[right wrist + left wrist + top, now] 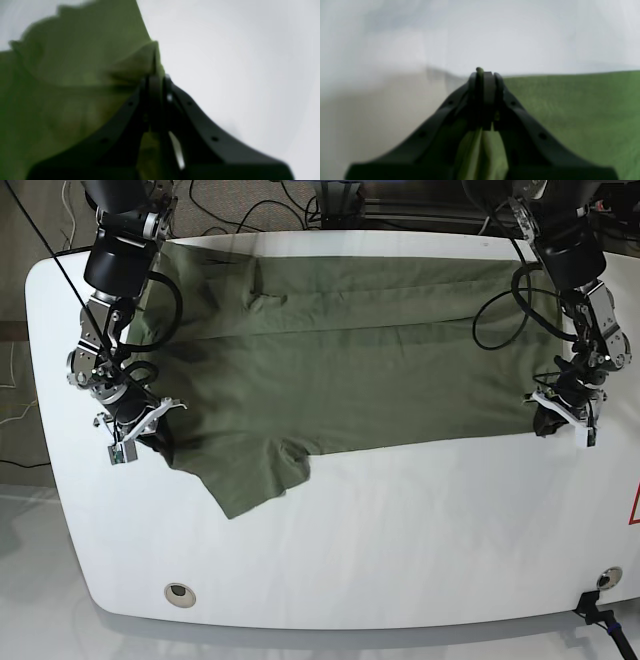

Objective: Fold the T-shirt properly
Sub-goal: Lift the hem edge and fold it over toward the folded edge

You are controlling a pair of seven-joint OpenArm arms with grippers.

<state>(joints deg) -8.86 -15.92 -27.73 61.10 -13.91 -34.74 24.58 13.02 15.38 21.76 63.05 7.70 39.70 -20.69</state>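
The olive-green T-shirt (340,370) lies spread across the white table, with a sleeve hanging out toward the front left. My left gripper (548,420) is at the shirt's right front corner, shut on the cloth; in the left wrist view the gripper (485,75) is closed with green fabric (480,152) bunched between its fingers. My right gripper (152,442) is at the shirt's left front edge, shut on the cloth; in the right wrist view the gripper (156,80) pinches a raised fold of the T-shirt (75,82).
The white table (400,540) extends in front of the shirt, with a round hole (179,591) near its front left edge. Cables (260,200) hang behind the table's back edge. A black clamp (600,610) sits at the front right corner.
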